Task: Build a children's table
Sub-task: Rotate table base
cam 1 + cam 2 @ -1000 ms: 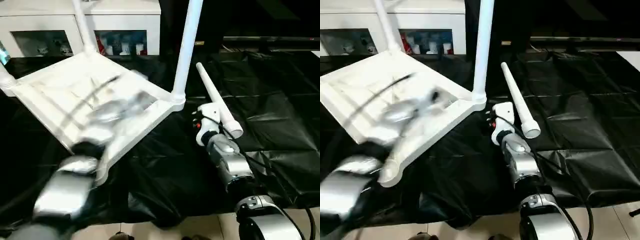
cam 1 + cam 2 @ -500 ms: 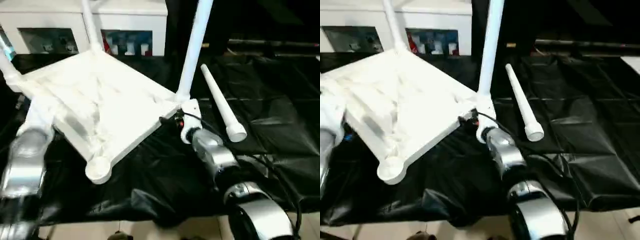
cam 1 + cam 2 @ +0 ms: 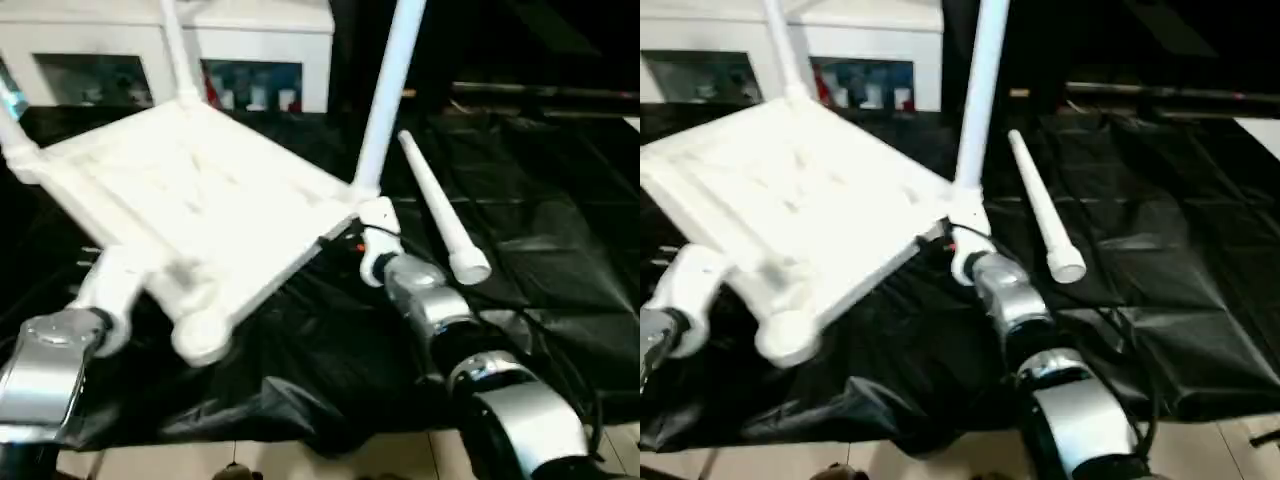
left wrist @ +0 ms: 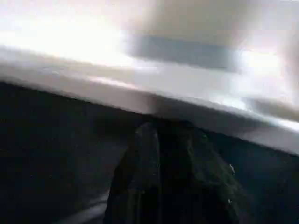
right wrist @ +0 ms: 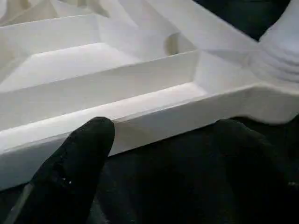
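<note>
— What are you looking at?

— Black sheeting is covering the work surface. The tabletop is lying tilted, ribs up, three legs standing in its sockets. The fourth leg is lying loose beside it.

— Grippers?

— My right gripper is gaping wide at the rim. The left gripper is looking nearly shut under the edge, though it's blurry. I'm bracing the tabletop before seating that leg in the empty socket.
</note>
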